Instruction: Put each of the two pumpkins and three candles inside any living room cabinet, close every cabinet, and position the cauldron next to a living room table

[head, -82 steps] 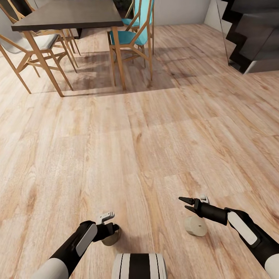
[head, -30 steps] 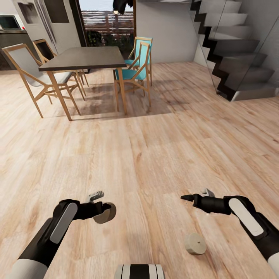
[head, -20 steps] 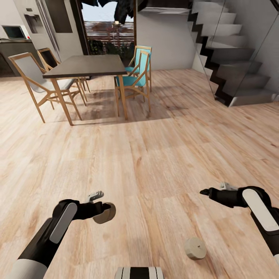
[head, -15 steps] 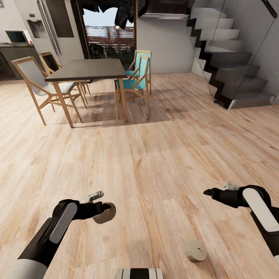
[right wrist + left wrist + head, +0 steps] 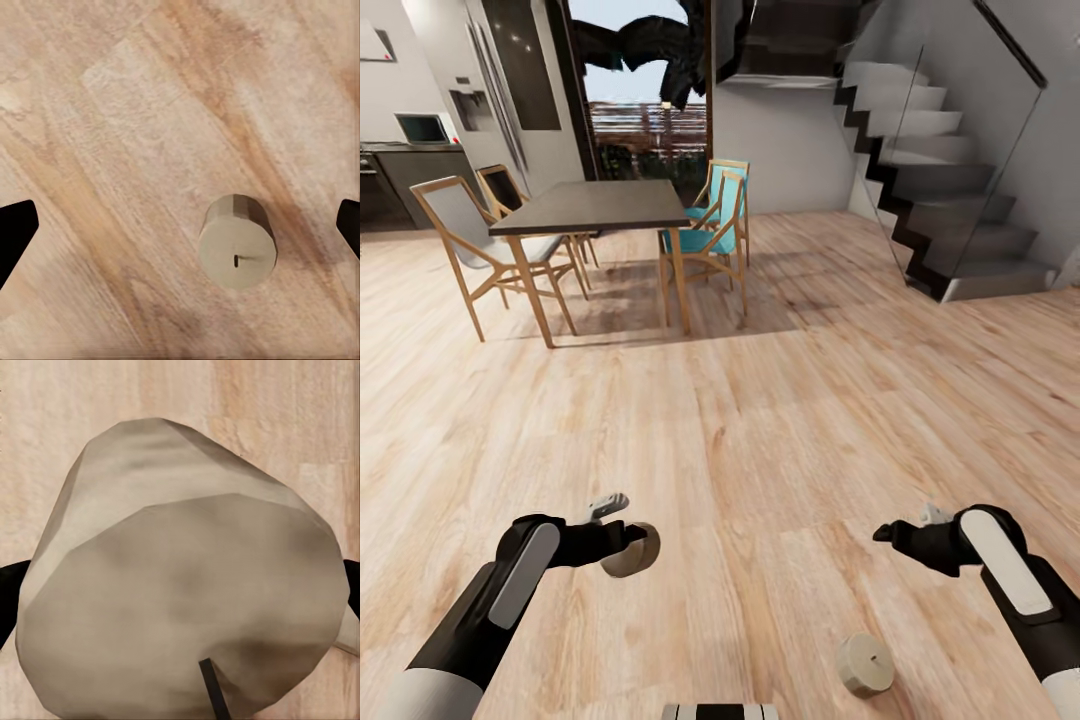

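Left gripper [image 5: 628,545] jaws clamp one candle [image 5: 632,550]; right gripper [image 5: 880,532] hangs spread above the floor candle [image 5: 864,664], which I fear could roll if nudged.

A pale wood-plank floor [image 5: 760,420] was seen across the room. A dark dining table [image 5: 595,205] was flanked by one grey and one black wooden chair [image 5: 470,235] on one side and two teal-seated chairs [image 5: 710,215] on the other. A tall glazed opening [image 5: 645,100] was set behind the table. A grey staircase [image 5: 950,200] was bordered by a glass balustrade. Kitchen units [image 5: 410,165] were visible beside a white wall.
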